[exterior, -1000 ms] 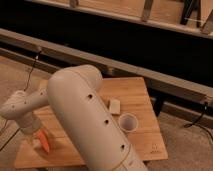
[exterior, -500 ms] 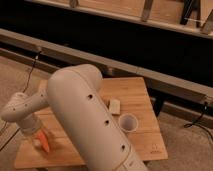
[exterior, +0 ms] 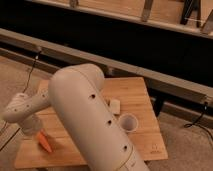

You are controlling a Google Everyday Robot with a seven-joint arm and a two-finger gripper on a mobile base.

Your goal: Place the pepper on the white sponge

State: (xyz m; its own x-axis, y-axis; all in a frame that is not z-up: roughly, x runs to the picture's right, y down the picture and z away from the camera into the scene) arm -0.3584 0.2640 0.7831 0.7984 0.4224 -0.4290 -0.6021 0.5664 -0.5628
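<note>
Just beside gripper (exterior: 30,128): slender orange-red pepper (exterior: 44,142)

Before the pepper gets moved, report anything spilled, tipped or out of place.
Nothing stands out. The paper cup stands upright, the white sponge lies flat near it, the pepper lies at the left front of the table, and the gripper hangs just above it.

High behind arm (exterior: 95,125), facing down; gripper (exterior: 31,126) lower-left.
</note>
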